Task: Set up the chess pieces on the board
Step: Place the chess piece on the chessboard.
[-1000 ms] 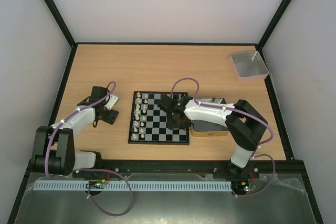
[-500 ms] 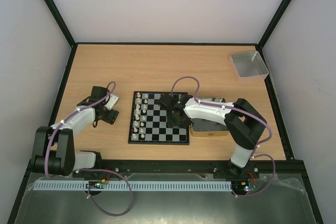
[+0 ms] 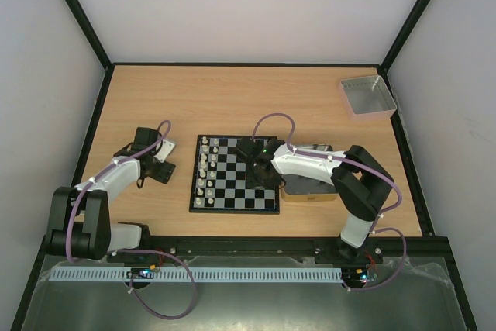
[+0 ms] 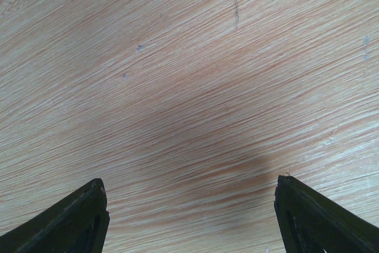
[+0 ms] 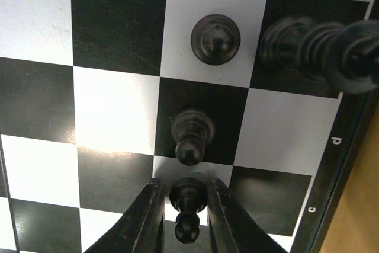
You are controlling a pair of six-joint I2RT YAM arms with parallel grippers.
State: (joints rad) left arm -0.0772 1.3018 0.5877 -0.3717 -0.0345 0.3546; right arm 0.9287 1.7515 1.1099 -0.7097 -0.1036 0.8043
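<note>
The small, flat, glossy chessboard (image 5: 112, 111) of black and white checks with a dark border lies mid-counter on the pale, streaky wood-grain counter (image 4: 189, 87). On its right side stand three shiny black round-headed pawns (image 5: 215, 38) and one taller ringed black piece (image 5: 320, 48). The right claw (image 5: 185, 185) straddles one pawn (image 5: 188, 205), its dark fingers (image 5: 148, 217) tight beside the base; whether they pinch it I cannot tell. Whitish pieces (image 3: 203, 172) line the board's two left files, too small to count. The left claw (image 4: 189, 181) is released, spread wide over the wood.
</note>
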